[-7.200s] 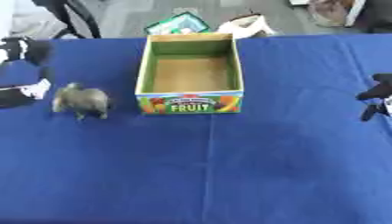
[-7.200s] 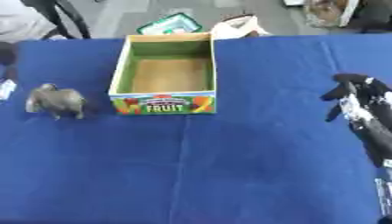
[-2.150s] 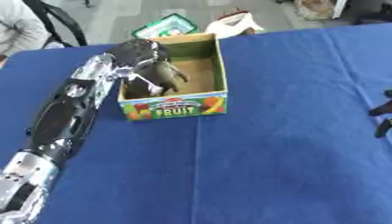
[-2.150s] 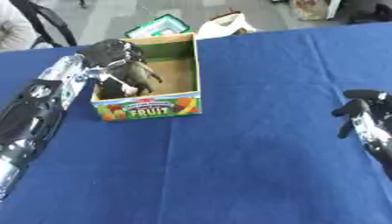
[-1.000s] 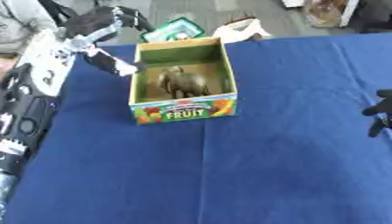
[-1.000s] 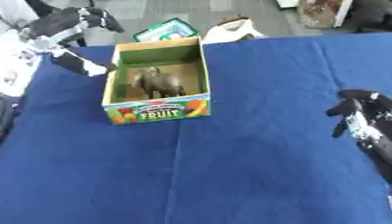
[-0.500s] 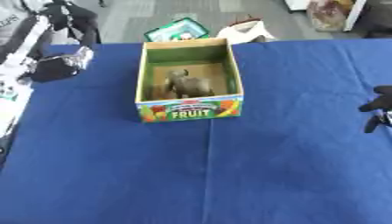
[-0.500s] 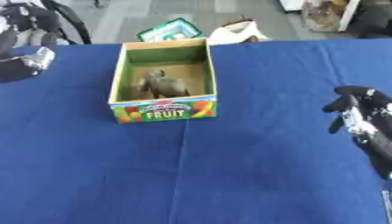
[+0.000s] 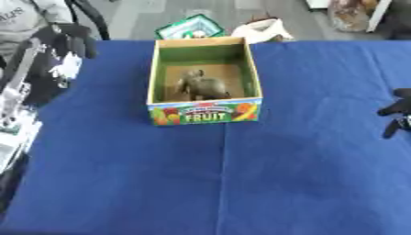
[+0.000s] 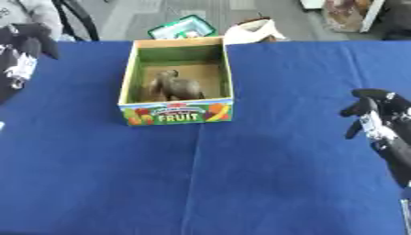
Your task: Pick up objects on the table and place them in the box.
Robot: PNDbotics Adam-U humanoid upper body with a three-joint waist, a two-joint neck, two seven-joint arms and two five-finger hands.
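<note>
The left hand [image 9: 70, 37] is raised over the far left part of the table, near the upper left corner of the view; its dark fingers hang curled downward and hold nothing, although their exact degree of curl is hard to read against the dark arm behind them. It is well apart from the box [image 9: 204, 114] and touches none of the task's things. The right hand [image 10: 375, 108] sits at the right edge of the table, fingers bent loosely and pointing toward the table centre, with nothing between them. The box stands upright on the blue tablecloth [image 9: 241, 183], in the far middle of the table, between the two hands (nearer to the left one). Its walls are yellow on the outside and green inside, and its near wall carries a fruit picture with the word FRUIT. The grey-brown toy animal [image 9: 202, 85] is inside the box, on its brown floor, roughly at the centre and apart from the near wall. Beyond the far table edge, on the floor, lie a green package [image 9: 191, 28] and a white bag [image 9: 262, 30].
</note>
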